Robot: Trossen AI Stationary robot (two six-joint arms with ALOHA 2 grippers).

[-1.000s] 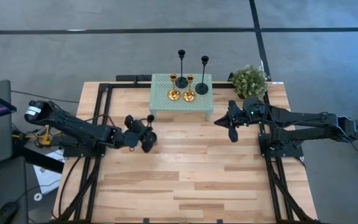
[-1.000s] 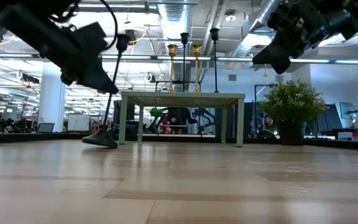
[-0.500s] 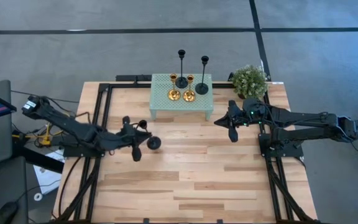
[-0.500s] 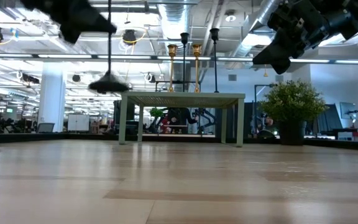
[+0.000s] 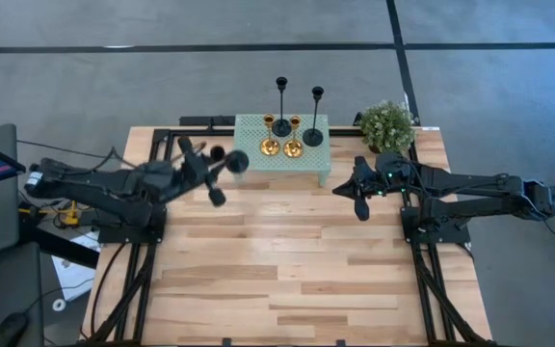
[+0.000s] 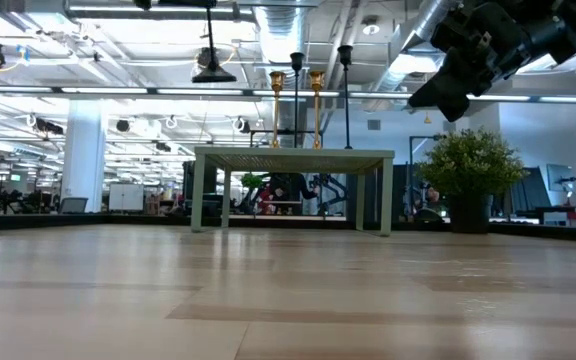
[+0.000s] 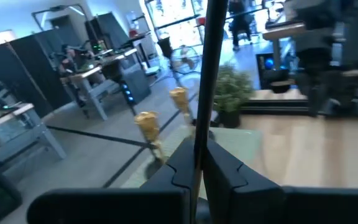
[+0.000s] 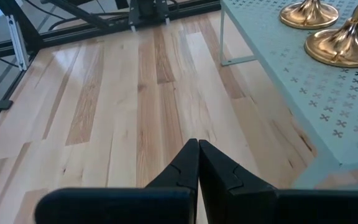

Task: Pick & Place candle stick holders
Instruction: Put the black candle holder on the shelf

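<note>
From above, the left gripper (image 5: 203,166) clamped a black candle stick holder (image 5: 227,164) in the air by the left end of the green perforated stand (image 5: 251,158), which carried two gold holders (image 5: 280,146) and two black holders (image 5: 297,130). The right gripper (image 5: 356,193) hovered off the stand's right end.

At table height, the held holder's base (image 6: 212,72) hung above the stand's top.

The left wrist camera showed the stem (image 7: 207,74) pinched between the fingers.

The right wrist camera showed its fingers (image 8: 191,163) pressed together, empty, beside the stand.

Left gripper (image 7: 199,163) fingers clamped on thin black candle stick holder stem (image 7: 209,74), stem rising upward. Beyond: two gold holders (image 7: 148,127) on pale green stand (image 7: 244,146), bushy plant (image 7: 232,93) behind
</note>
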